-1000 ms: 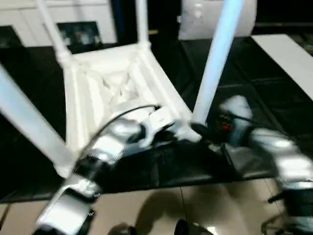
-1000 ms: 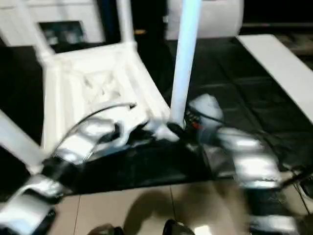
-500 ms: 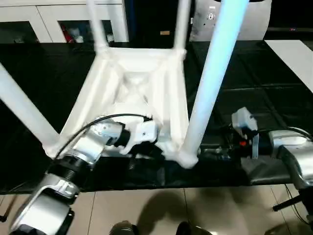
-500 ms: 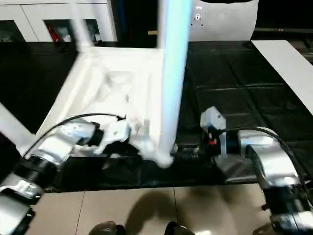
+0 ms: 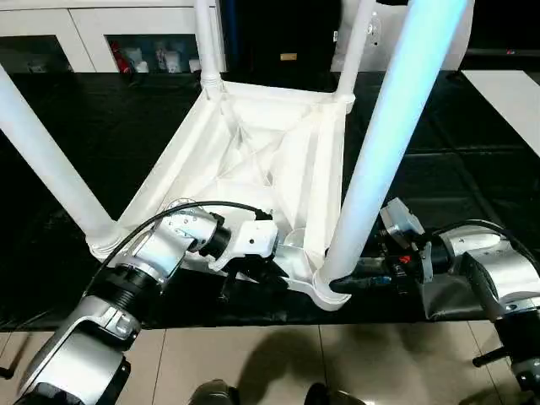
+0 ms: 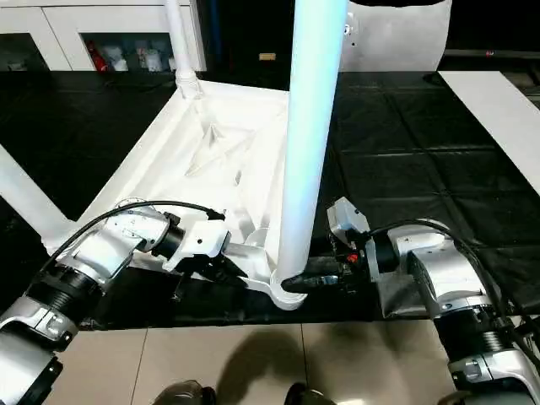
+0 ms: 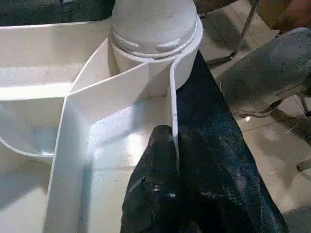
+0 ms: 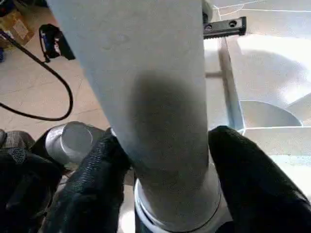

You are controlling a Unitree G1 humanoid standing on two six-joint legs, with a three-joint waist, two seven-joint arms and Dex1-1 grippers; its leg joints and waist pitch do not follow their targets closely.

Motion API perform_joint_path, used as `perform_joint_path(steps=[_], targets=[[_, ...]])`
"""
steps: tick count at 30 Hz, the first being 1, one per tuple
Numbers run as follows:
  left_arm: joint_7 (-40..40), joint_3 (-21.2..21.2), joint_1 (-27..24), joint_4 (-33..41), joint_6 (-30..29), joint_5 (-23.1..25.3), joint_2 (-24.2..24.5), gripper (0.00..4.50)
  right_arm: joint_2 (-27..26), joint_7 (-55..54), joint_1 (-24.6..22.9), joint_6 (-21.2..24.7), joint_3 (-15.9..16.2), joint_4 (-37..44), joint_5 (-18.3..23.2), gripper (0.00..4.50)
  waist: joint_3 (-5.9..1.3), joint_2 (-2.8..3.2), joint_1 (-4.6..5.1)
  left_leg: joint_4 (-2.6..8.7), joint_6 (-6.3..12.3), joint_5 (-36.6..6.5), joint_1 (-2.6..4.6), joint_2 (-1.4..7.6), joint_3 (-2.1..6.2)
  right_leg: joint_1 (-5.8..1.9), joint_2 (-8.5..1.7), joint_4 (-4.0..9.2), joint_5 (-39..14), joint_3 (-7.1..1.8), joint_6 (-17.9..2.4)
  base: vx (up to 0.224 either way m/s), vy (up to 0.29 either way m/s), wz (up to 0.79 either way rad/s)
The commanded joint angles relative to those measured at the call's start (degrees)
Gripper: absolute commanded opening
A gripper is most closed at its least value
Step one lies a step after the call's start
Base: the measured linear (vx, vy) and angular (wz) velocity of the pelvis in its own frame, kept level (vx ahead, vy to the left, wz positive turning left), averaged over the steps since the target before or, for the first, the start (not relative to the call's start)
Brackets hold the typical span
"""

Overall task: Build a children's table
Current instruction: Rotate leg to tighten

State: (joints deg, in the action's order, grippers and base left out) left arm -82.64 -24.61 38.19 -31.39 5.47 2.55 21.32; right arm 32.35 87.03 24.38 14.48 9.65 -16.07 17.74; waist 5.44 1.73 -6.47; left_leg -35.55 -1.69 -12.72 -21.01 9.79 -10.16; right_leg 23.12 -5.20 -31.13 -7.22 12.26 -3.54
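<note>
Right wrist view: jaws now straddle leg.

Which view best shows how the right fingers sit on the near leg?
The right wrist view: both black fingers flank the near leg just above its socket collar. The eye views show the right gripper at the leg's base from the side. The left wrist view shows the corner socket.

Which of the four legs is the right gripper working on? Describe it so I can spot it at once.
The white table top lies upside down on the black mat. The nearest leg rises from its near right corner socket, the right gripper around its base.
</note>
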Motion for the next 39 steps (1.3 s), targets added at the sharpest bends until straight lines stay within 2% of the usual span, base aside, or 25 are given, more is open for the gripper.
perform_joint_path(steps=[1, 8, 14, 16, 17, 18, 20, 21, 22, 23, 24, 25, 26, 27, 28, 29, 31, 32, 33, 34, 35, 37, 38, 39], targets=[[-1.78, -0.56, 2.03, 0.45, 2.33, -0.23, -0.33, 0.00, 0.47, 1.29, 0.63, 0.01, 0.67, -0.13, 0.53, 2.43, -5.08, -0.85, 0.32, 4.17, 6.06, -4.04, 0.64, 5.17, 2.12, -4.03, -6.06, 3.35, -19.61, -5.31, -3.01, 0.000, 0.000, 0.00], [-0.28, 0.14, 2.15, -0.81, 1.75, -0.34, -0.38, 0.00, 0.52, 2.25, -0.33, 0.69, 1.02, 1.18, 1.30, 2.05, -5.25, -0.81, 0.14, 4.13, 5.91, -3.71, 0.71, 5.25, 2.11, -3.99, -6.07, 3.31, -19.30, -5.29, -2.95, 0.000, 0.000, 0.00], [4.52, 2.11, 1.79, -0.54, -3.45, -0.99, -2.16, 0.00, -2.26, -2.88, -2.92, 5.46, -0.91, 5.64, 4.42, 2.01, -5.34, -0.89, -0.17, 4.15, 5.47, -3.53, 0.80, 5.29, 2.10, -4.03, -6.21, 3.49, -20.00, -5.28, -2.79, 0.000, 0.000, 0.00], [7.03, 2.67, 1.40, 0.73, -7.14, -1.19, -3.31, 0.00, -5.62, -10.57, -3.41, 8.54, -2.70, 6.88, 4.65, 2.01, -5.14, -0.88, 0.01, 4.29, 4.72, -4.24, 0.85, 5.20, 2.11, -3.96, -6.11, 3.89, -22.05, -5.15, -2.01, 0.000, 0.000, 0.00], [7.03, 2.67, 1.40, 0.73, -7.14, -1.19, -3.31, 0.00, -5.62, -10.57, -3.41, 8.54, -2.70, 6.88, 4.65, 2.01, -5.02, -0.91, 0.24, 4.32, 3.94, -5.54, 1.00, 4.94, 2.07, -3.92, -6.16, 4.39, -24.32, -4.96, -1.28, 0.000, 0.000, 0.00], [8.99, 2.92, 1.16, 1.38, -9.25, -1.12, -4.33, 0.00, -8.01, -15.57, -3.59, 8.93, -3.66, 7.03, 3.93, 2.01, -4.88, -1.09, 0.64, 4.31, 3.15, -7.09, 1.04, 4.50, 1.94, -4.07, -6.15, 4.95, -27.46, -4.67, 0.08, 0.000, 0.000, 0.00], [10.66, 3.10, 1.15, 1.58, -10.56, -0.94, -5.22, 0.00, -9.35, -18.59, -3.61, 9.12, -4.05, 6.95, 3.10, 2.01, -4.62, -0.99, 0.89, 4.30, 2.56, -8.23, 1.38, 4.22, 1.93, -3.87, -6.04, 5.64, -30.36, -4.36, 1.37, 0.000, 0.000, 0.00], [13.37, 3.43, 1.38, 1.57, -12.67, -0.60, -6.76, 0.00, -11.29, -23.33, -3.52, 9.68, -4.59, 6.72, 1.58, 2.01, -4.56, -1.17, 1.94, 4.23, 1.70, -9.11, 1.11, 4.12, 2.21, -4.17, -5.87, 6.02, -32.11, -3.77, 3.22, 0.000, 0.000, 0.00], [14.24, 3.56, 1.50, 1.48, -13.28, -0.47, -7.28, 0.00, -11.95, -25.02, -3.45, 10.04, -4.82, 6.61, 1.06, 2.01, -4.54, -1.19, 2.36, 4.23, 1.45, -9.22, 0.95, 4.12, 2.33, -4.30, -5.81, 6.13, -32.38, -3.61, 3.84, 0.000, 0.000, 0.00], [16.13, 3.95, 1.95, 0.94, -14.25, -0.28, -8.45, 0.00, -13.35, -28.78, -3.11, 10.45, -5.29, 6.06, -0.30, 2.01, -4.50, -1.07, 2.65, 4.16, 1.42, -9.83, 1.08, 4.02, 2.35, -4.27, -5.79, 6.43, -32.87, -3.35, 4.37, 0.000, 0.000, 0.00], [18.50, 4.53, 2.59, 0.26, -15.72, -0.05, -10.04, 0.00, -15.12, -33.25, -2.83, 10.82, -5.82, 5.83, -1.71, 2.01, -4.40, -1.02, 3.58, 4.09, 1.24, -10.71, 1.20, 3.97, 2.45, -4.15, -5.79, 6.78, -33.50, -3.15, 4.96, 0.000, 0.000, 0.00], [19.81, 4.86, 3.01, -0.21, -16.48, 0.07, -10.94, 0.00, -16.09, -35.63, -2.65, 11.10, -6.11, 5.73, -2.40, 2.01, -4.46, -1.05, 4.09, 4.01, 1.16, -11.00, 1.14, 3.92, 2.46, -4.21, -5.71, 6.83, -33.57, -3.09, 5.18, 0.000, 0.000, 0.00], [21.45, 5.19, 3.55, -0.87, -17.24, 0.24, -12.02, 0.00, -17.15, -38.19, -2.47, 11.56, -6.32, 5.75, -3.13, 2.01, -4.38, -0.95, 5.21, 3.71, 1.09, -12.38, 1.38, 3.53, 2.48, -4.22, -5.64, 7.61, -35.50, -2.42, 6.36, 0.000, 0.000, 0.00], [24.13, 5.54, 4.42, -2.06, -18.18, 0.47, -13.96, 0.00, -19.67, -43.63, -2.17, 12.72, -7.11, 6.07, -4.26, 2.00, -4.41, -0.79, 5.52, 3.72, 1.40, -12.57, 1.47, 3.46, 2.39, -4.24, -5.63, 7.78, -35.40, -2.33, 6.51, 0.000, 0.000, 0.00], [26.94, 5.91, 5.32, -3.41, -18.44, 0.65, -15.92, 0.00, -22.22, -49.50, -1.69, 14.30, -8.06, 6.25, -5.52, 1.99, -4.40, -0.41, 6.10, 3.88, 1.68, -12.90, 1.46, 3.93, 2.67, -4.36, -5.58, 7.83, -34.25, -2.12, 6.23, 0.000, 0.000, 0.00], [28.78, 6.16, 5.92, -4.33, -18.55, 0.76, -17.19, 0.00, -23.93, -53.46, -1.31, 15.35, -8.70, 6.32, -6.37, 1.99, -4.38, -0.54, 6.89, 4.04, 1.41, -13.44, 1.19, 4.35, 3.12, -4.45, -5.58, 7.64, -33.06, -2.00, 5.90, 0.000, 0.000, 0.00], [30.94, 6.67, 6.63, -5.22, -18.75, 0.52, -19.45, 0.00, -26.87, -61.17, -0.61, 16.66, -9.94, 6.58, -8.81, 1.98, -4.52, -0.47, 7.14, 4.04, 1.21, -13.43, 1.27, 4.28, 3.15, -4.34, -5.81, 7.46, -32.00, -2.33, 5.56, 0.000, 0.000, 0.00], [31.95, 6.95, 6.90, -5.58, -18.50, 0.52, -20.38, 0.00, -28.39, -64.62, -0.29, 17.60, -10.75, 6.82, -9.71, 1.98, -4.53, -0.58, 7.41, 3.97, 1.20, -12.94, 1.11, 3.85, 3.04, -4.34, -5.88, 7.43, -31.96, -2.35, 5.31, 0.000, 0.000, 0.00], [33.01, 7.20, 7.13, -5.85, -18.56, 0.65, -21.48, 0.00, -30.30, -67.43, -0.04, 18.90, -11.55, 7.83, -9.83, 1.98, -4.60, -0.34, 7.42, 3.99, 1.61, -12.03, 1.03, 3.63, 2.94, -4.40, -5.99, 7.36, -31.46, -2.59, 5.35, 0.000, 0.000, 0.00], [33.92, 7.41, 7.30, -6.05, -18.56, 0.94, -22.32, 0.00, -31.83, -69.40, 0.03, 19.86, -12.04, 8.90, -9.75, 1.98, -4.72, -0.50, 7.32, 4.11, 1.98, -10.74, 0.95, 3.65, 2.91, -4.45, -6.04, 7.08, -29.87, -2.86, 4.83, 0.000, 0.000, 0.00], [34.57, 7.34, 7.37, -6.22, -17.95, 1.28, -22.83, 0.00, -32.79, -70.47, -0.27, 20.01, -11.95, 10.19, -9.85, 1.98, -4.73, -0.31, 7.17, 4.18, 2.21, -10.07, 0.98, 3.68, 2.88, -4.38, -6.01, 6.92, -28.76, -3.01, 4.39, 0.000, 0.000, 0.00], [34.95, 7.22, 7.41, -6.32, -17.48, 1.57, -23.10, 0.00, -33.16, -71.08, -0.64, 19.79, -11.51, 11.28, -10.27, 2.53, -5.10, -0.41, 6.98, 4.36, 3.25, -7.17, 0.55, 3.97, 3.05, -4.86, -6.04, 5.91, -24.11, -3.40, 3.42, 0.000, 0.000, 0.00], [35.01, 7.11, 7.49, -6.47, -17.39, 1.65, -23.12, 0.00, -33.04, -71.31, -0.81, 19.96, -11.04, 11.69, -10.80, 2.53, -5.18, -0.29, 6.80, 4.40, 4.29, -5.65, 0.39, 4.30, 3.11, -4.83, -6.16, 5.24, -20.87, -3.78, 2.27, 0.000, 0.000, 0.00], [35.27, 6.93, 7.62, -6.96, -16.65, 2.15, -22.85, 0.00, -32.91, -71.97, -1.41, 20.65, -11.08, 12.15, -11.16, 2.72, -5.26, -0.39, 6.64, 4.36, 5.10, -4.28, 0.29, 4.40, 3.09, -4.81, -6.20, 4.74, -18.39, -4.05, 1.26, 0.000, 0.000, 0.00]])
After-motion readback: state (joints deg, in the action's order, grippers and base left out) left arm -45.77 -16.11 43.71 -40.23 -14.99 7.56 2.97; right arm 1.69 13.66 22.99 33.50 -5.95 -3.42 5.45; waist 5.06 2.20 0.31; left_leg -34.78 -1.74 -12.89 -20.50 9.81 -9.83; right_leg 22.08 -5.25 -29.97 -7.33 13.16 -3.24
